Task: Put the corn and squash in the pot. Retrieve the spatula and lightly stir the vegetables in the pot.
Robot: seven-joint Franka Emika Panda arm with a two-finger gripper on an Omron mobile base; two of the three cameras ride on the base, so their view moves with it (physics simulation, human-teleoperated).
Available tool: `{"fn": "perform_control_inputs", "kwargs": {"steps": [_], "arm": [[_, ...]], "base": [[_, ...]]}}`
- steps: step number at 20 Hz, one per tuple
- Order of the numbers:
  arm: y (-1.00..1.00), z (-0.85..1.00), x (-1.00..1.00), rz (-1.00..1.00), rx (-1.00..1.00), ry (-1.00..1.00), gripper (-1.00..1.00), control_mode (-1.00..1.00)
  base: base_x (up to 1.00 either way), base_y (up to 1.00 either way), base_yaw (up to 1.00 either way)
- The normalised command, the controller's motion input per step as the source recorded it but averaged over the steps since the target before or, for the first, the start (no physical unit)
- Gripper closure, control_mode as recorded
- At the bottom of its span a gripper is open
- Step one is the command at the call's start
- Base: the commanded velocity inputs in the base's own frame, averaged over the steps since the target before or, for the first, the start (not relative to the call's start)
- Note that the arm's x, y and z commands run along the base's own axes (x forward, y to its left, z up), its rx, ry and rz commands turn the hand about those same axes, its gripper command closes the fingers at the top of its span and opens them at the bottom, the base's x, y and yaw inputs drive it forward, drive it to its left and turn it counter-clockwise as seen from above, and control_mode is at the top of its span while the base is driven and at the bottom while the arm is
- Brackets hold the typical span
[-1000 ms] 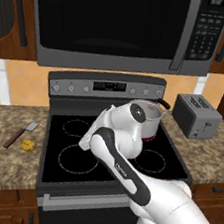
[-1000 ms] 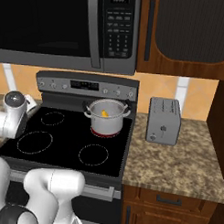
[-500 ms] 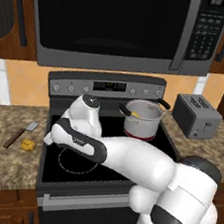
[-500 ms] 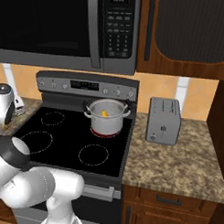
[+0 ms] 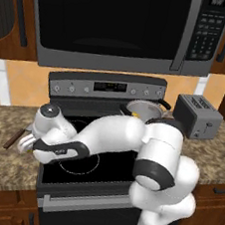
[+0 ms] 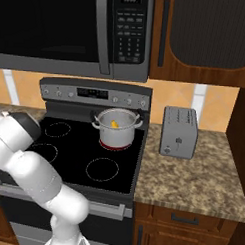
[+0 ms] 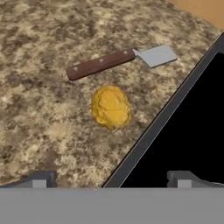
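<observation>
Left base view: the arm reaches across the stove [image 5: 78, 155] to the bench [image 5: 0, 162] on its left side. The spatula [image 5: 14, 139] lies on the bench just beside the stove's left edge, with part of its dark handle visible next to the hand. The pot [image 5: 144, 108] stands on the stove's rear right burner, and a toaster [image 5: 198, 116] stands on the bench to the right of the stove.

Right base view: the pot [image 6: 116, 128] sits on the rear right burner, close to the stove's right edge. The corn [image 6: 114, 124] shows as a yellow piece inside it. The toaster [image 6: 179, 132] stands on the bench, apart from the pot.

Hand view: the fingers [image 7: 111, 178] stand released and wide apart above the bench, holding nothing. The squash [image 7: 110, 106] lies on the bench near the stove's edge. The spatula [image 7: 120, 61] lies just beyond the squash, apart from it, with its blade pointing toward the stove.
</observation>
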Motion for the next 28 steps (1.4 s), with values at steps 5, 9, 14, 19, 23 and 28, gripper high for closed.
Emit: {"fn": "perform_control_inputs", "kwargs": {"steps": [5,9,14,19,23,28], "arm": [[0.11,-0.37,0.29,-0.05,-0.02,0.00,-1.00,-1.00],[0.06,-0.39,0.31,0.00,0.00,0.00,-1.00,-1.00],[0.33,-0.25,0.44,0.00,0.00,0.00,-1.00,-1.00],[0.39,-0.17,0.32,0.00,0.00,0.00,-1.00,-1.00],[0.53,-0.30,0.13,0.00,0.00,0.03,-1.00,-1.00],[0.28,-0.11,-0.12,0.00,0.00,0.04,1.00,-1.00]], "base": [[0.00,0.00,0.00],[0.00,0.00,0.00],[0.00,0.00,0.00],[0.00,0.00,0.00],[0.00,0.00,0.00],[0.00,0.00,0.00]]}}
